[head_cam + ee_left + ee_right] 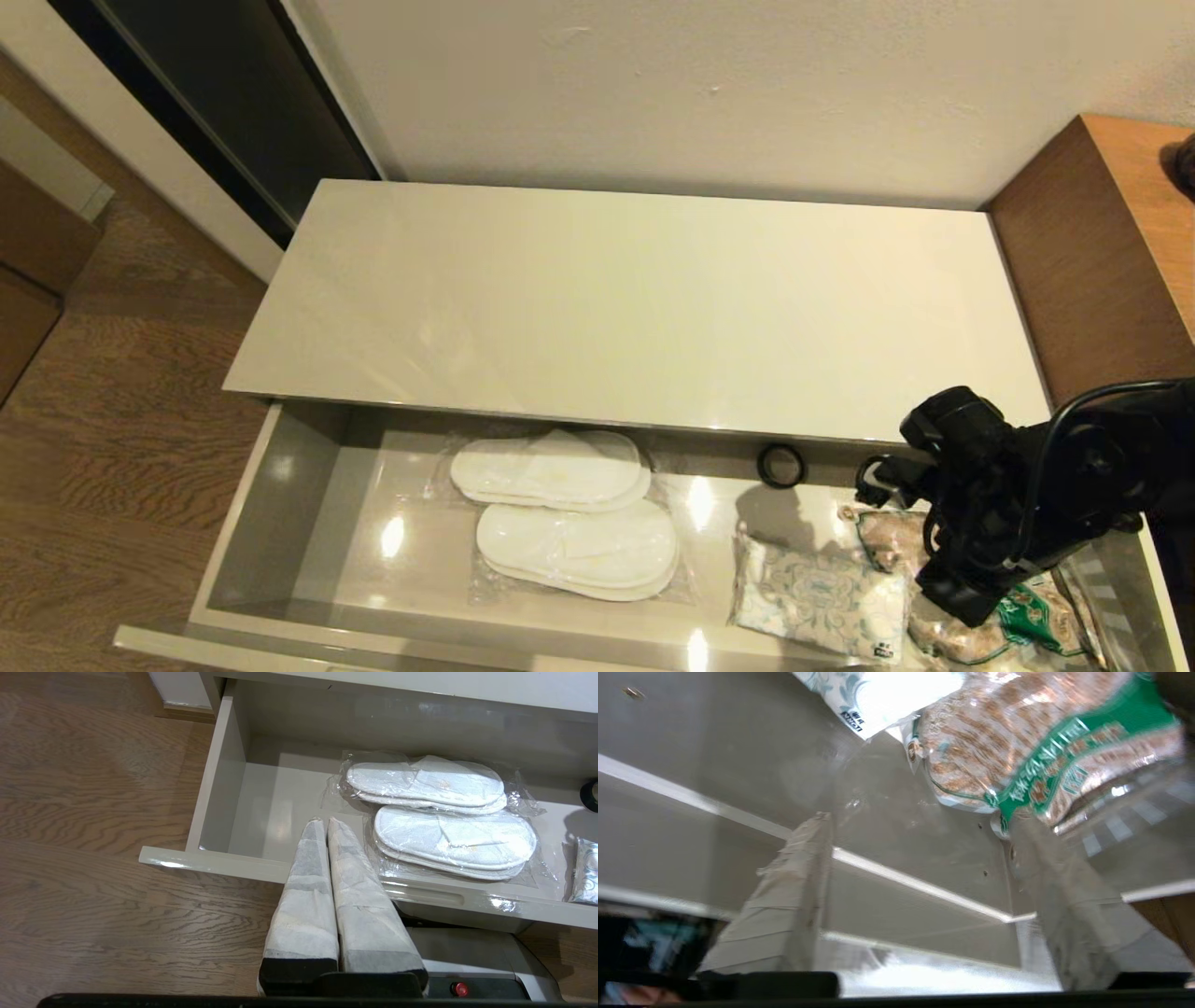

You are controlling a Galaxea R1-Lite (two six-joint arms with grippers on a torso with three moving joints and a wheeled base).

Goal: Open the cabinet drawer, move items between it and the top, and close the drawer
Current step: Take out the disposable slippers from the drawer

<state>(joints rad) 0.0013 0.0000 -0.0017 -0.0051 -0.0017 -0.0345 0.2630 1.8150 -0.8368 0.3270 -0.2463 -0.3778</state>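
Note:
The cabinet drawer (280, 504) stands pulled out under the bare cream top (635, 299). Inside lie the bagged white slippers (569, 509) near the middle and the patterned tissue pack (817, 597) further right. My right arm (990, 495) reaches down over the drawer's right end. In the right wrist view the right gripper (920, 819) is open with nothing between its fingers, over the green-labelled food bag. The left gripper (325, 820) is shut and empty, hovering over the drawer's front panel (224, 861), beside the slippers (444, 816).
A green-labelled bag of brown food (1018, 625) lies at the drawer's right end, touching the tissue pack. A black ring (781, 465) sits by the drawer's back wall. A brown wooden cabinet (1102, 252) stands to the right, wood floor (112, 392) to the left.

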